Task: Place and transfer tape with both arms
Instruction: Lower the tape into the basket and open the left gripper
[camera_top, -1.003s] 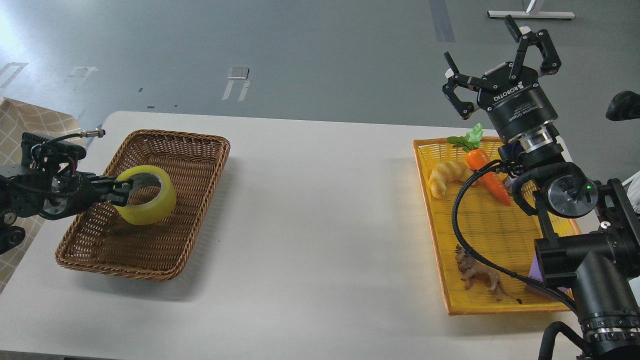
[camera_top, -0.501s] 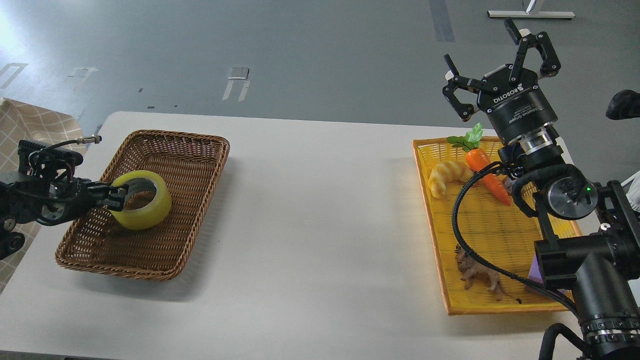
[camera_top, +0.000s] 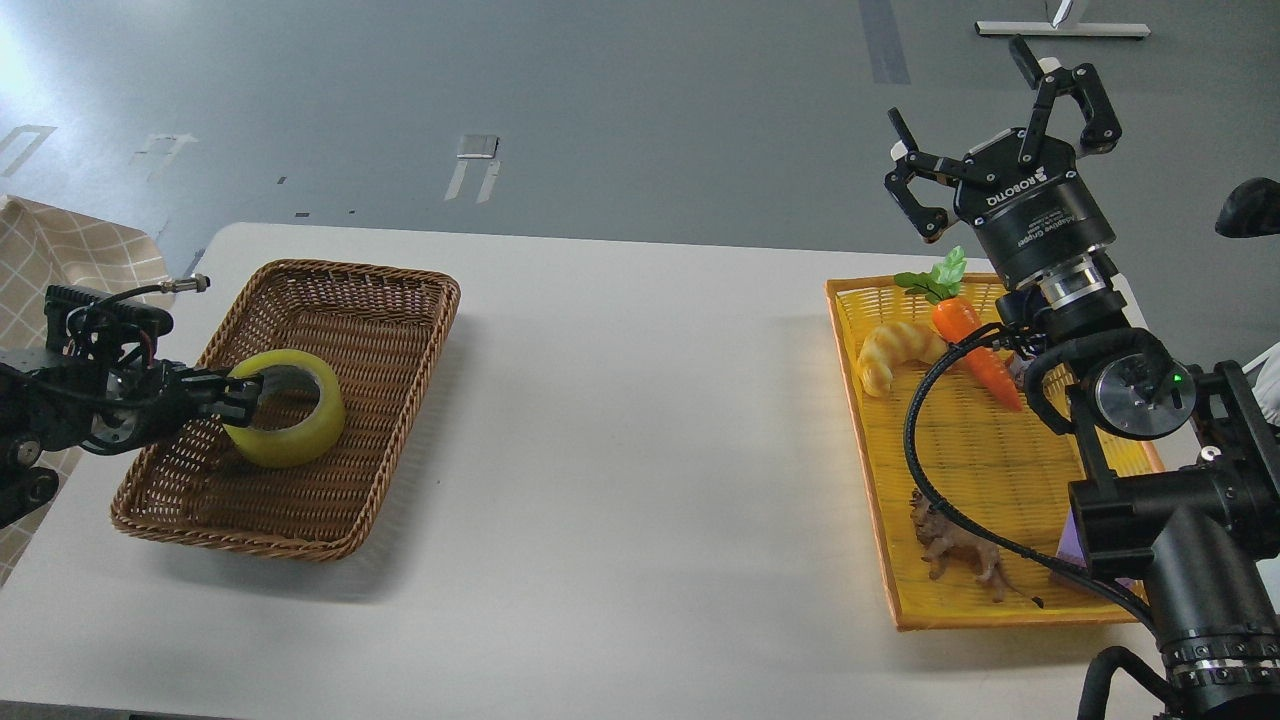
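My left gripper jaws are letting go of the tape in the wicker basket; I should release gently; right gripper jaws spread, empty

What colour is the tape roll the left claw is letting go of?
Translucent yellow, with a grey-white core; the tape roll shows best in the head view.

"ROBOTIQ" stands in white on the right gripper; smaller print below is unreadable.

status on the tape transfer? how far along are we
Done: the tape is across the table and down in the brown basket. In hand: the left gripper is letting go of the roll's near rim. Left: finish letting go and pull back. The right gripper is open and empty, raised over the yellow tray.
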